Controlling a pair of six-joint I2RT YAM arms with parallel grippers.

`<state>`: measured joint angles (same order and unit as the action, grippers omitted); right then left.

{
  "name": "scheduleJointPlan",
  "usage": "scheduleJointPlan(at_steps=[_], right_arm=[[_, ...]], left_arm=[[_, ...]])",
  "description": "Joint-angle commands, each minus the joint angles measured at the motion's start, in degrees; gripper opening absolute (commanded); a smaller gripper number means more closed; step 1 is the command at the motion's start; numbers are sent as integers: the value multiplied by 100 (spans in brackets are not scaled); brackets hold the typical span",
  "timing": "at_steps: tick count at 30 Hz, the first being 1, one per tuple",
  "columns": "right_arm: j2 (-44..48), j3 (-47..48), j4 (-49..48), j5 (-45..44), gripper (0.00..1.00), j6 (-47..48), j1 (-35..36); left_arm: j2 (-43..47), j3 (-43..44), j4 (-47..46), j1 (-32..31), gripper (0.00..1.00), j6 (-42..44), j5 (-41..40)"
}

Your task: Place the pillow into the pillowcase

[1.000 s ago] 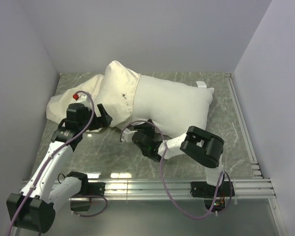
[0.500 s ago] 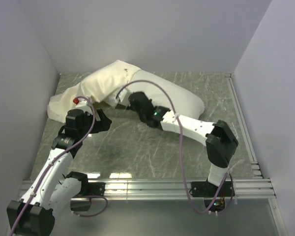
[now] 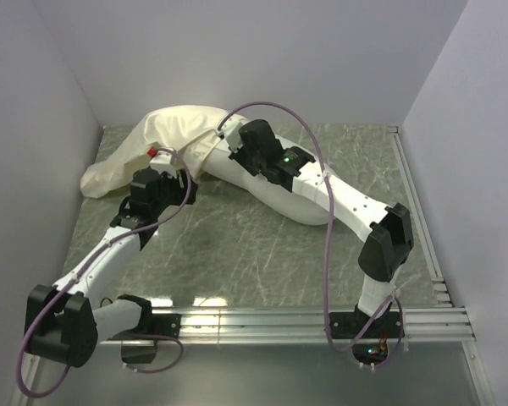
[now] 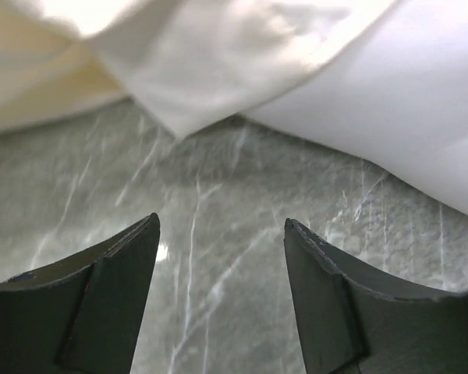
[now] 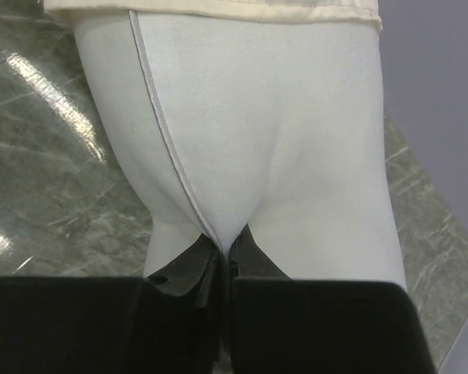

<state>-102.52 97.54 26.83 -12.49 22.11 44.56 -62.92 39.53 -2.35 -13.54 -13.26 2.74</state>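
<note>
The cream pillowcase [image 3: 157,139] lies bunched at the far left of the table, its open hem draped over one end of the white pillow [image 3: 298,203]. The pillow slants from under that hem toward the middle, partly hidden by my right arm. My right gripper [image 3: 227,150] is shut on a pinch of pillow fabric [image 5: 257,117] beside its seam, just below the pillowcase hem [image 5: 218,8]. My left gripper [image 3: 186,179] hovers well above the table in front of the cloth, open, with only marble between its fingers [image 4: 125,261]. A pillowcase fold [image 4: 179,70] and the pillow [image 4: 421,101] lie just beyond it.
Grey walls close in the left, far and right sides. A metal rail [image 3: 262,321] runs along the near edge and another [image 3: 416,203] along the right. Bare marble table [image 3: 237,249] spreads between the arms' bases and the cloth.
My right arm rose and moved toward the far side, shut on the pillow and carried it toward the pillowcase. The left gripper moved forward and its jaws narrowed a little.
</note>
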Motion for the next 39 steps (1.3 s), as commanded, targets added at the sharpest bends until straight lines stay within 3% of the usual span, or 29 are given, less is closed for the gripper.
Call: scheduleJointPlan(at_steps=[1, 5, 10, 11, 12, 14, 18, 21, 25, 32, 36, 39], right_arm=[[-22, 739, 59, 439, 0, -347, -105], [-163, 1056, 261, 624, 0, -488, -158], [-172, 1154, 323, 730, 0, -550, -149], [-154, 1127, 306, 731, 0, -550, -158], [-111, 1110, 305, 748, 0, -550, -158], [-49, 1022, 297, 792, 0, -567, -166], [-23, 1004, 253, 827, 0, -637, -175], [-14, 1013, 253, 1002, 0, -777, -202], [-5, 1048, 270, 1353, 0, -1006, -210], [232, 1048, 174, 2110, 0, -1560, -246], [346, 1197, 182, 2514, 0, -1972, -316], [495, 1180, 113, 2751, 0, -2122, -360]], left_arm=[[-150, 467, -995, -254, 71, 630, -45], [-633, 1038, -864, -465, 70, 1472, -239], [-1556, 1987, -415, -685, 66, 1633, -660], [-1635, 2049, -485, -685, 60, 1598, -713], [-1775, 2146, -538, -685, 45, 1607, -783], [-1951, 2400, -452, -641, 27, 1459, -820], [-1883, 2630, -108, -606, 1, 1039, -234], [-1541, 2586, -55, -606, 0, 581, 374], [-1180, 2595, 50, -702, 1, -167, 1823], [-872, 2428, -107, -1010, 1, -1810, 3133], [-705, 2025, -756, -1265, 0, -2951, 3478], [-512, 1524, -855, -1449, 0, -3288, 3532]])
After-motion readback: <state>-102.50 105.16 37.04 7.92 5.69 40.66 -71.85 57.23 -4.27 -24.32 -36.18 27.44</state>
